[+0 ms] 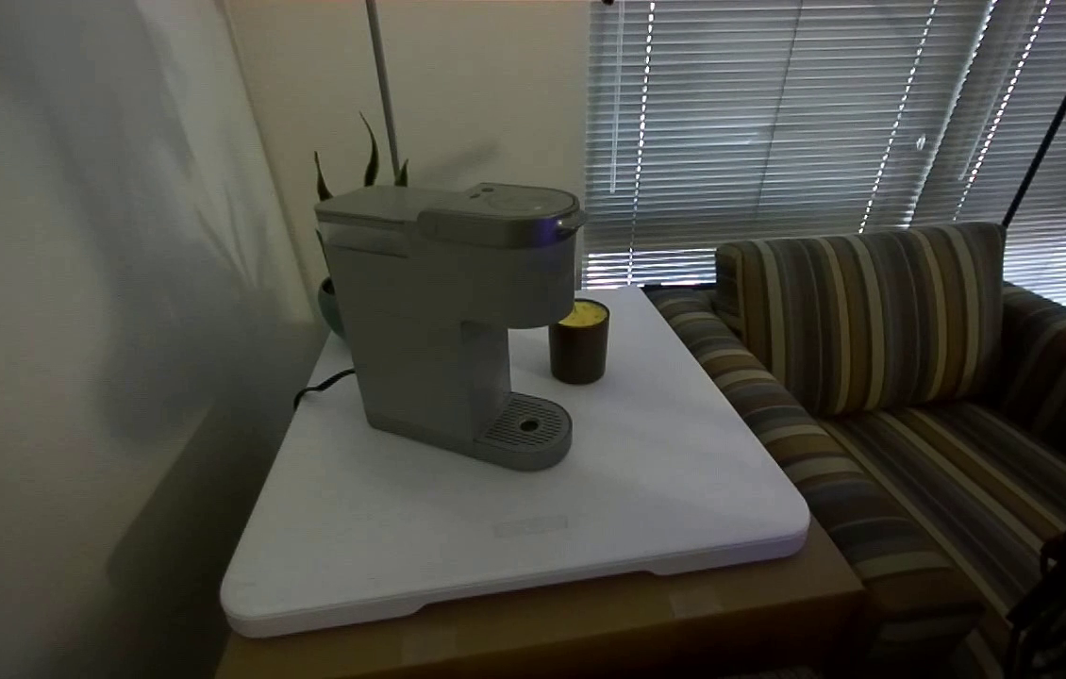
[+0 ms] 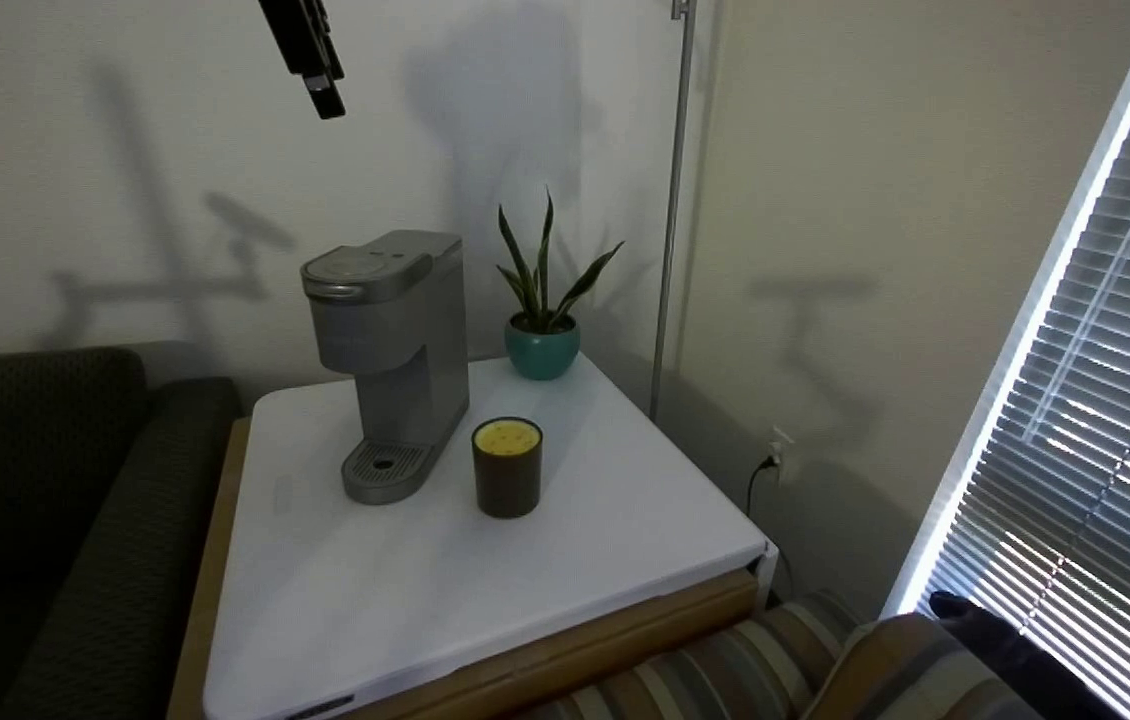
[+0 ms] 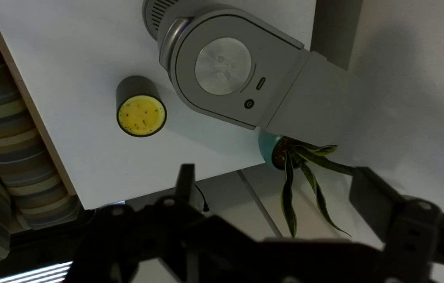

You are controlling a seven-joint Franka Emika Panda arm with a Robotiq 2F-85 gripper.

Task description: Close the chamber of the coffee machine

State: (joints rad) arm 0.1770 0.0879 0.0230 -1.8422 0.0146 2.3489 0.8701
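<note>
jaws wide, empty. in an exterior view, the coffee machine (image 2: 385, 345) stands near the far edge of the tabletop (image 2: 375, 600); its lid (image 3: 237, 70), seemingly down, likely light, stiff: press at the handle (image 3: 172, 41).

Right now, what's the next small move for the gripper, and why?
I'd probably back the gripper slightly away from the coffee machine: its chamber lid looks flat and shut in all three views, and the gripper hangs open, clear of it, so pressing seems unneeded.
</note>
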